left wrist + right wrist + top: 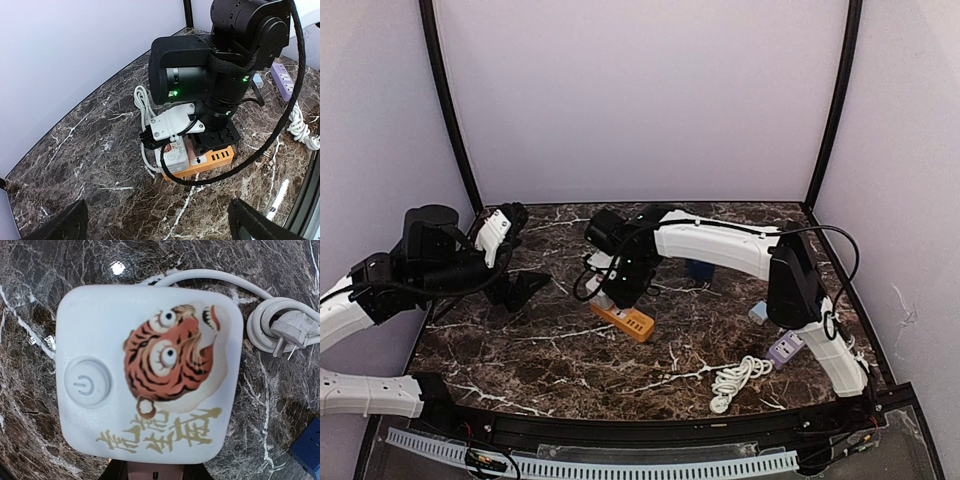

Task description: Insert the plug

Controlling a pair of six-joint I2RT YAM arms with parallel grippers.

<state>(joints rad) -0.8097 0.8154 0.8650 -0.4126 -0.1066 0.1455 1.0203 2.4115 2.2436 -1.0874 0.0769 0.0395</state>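
1. Right of the white box in your right wrist view, the plug lies flat on the table. It is apart from the box and ringed by loops of its own cable.
2. You see the plug as pale, moulded plastic, with two thin metal pins sticking out of one end.
3. Your box is a glossy rounded square with a round power button, a printed orange tiger face and gold characters. It sits on one end of the orange strip at mid-table.
4. Your table is dark polished marble with white veins. A purple strip and a coiled white cord lie near the right arm's base.
5. Your right gripper hangs beside the box, over the orange strip. Only a dark sliver of it shows in its own camera, so you cannot tell whether its jaws are apart, together or touching anything.
6. Your left gripper has its fingers spread wide and holds nothing. It is high over the table, well apart from the strip.
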